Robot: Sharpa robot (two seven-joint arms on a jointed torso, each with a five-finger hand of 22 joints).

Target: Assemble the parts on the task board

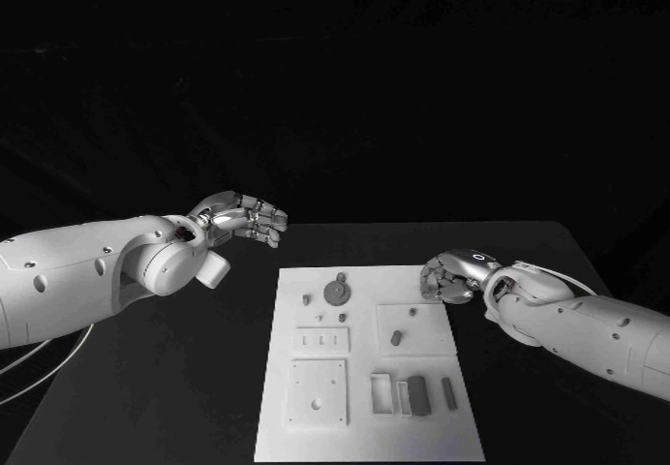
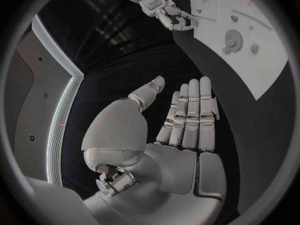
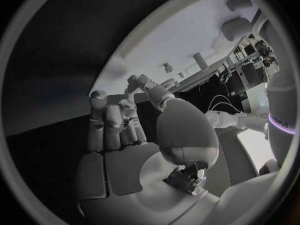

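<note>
Head view: task board (image 1: 366, 426) lies centre-bottom on black bench (image 1: 167, 387), small parts (image 1: 335, 290) on it. Left hand (image 1: 240, 217) hovers upper left – fingers straight, holding nothing. Right hand (image 1: 449, 276) at board's right edge (fingers curled in, nothing visibly held).

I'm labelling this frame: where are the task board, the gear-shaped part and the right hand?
task board (image 1: 461, 426), head view, bare near corner.
gear-shaped part (image 1: 335, 290), head view, disc's centre.
right hand (image 1: 451, 276), head view, curled fingers.

Task board (image 1: 366, 387): on the counter (image 1: 167, 407), between both hands' fingers.
Parts (image 1: 335, 289): on the board, beside the right fingers (image 1: 440, 284).
</note>
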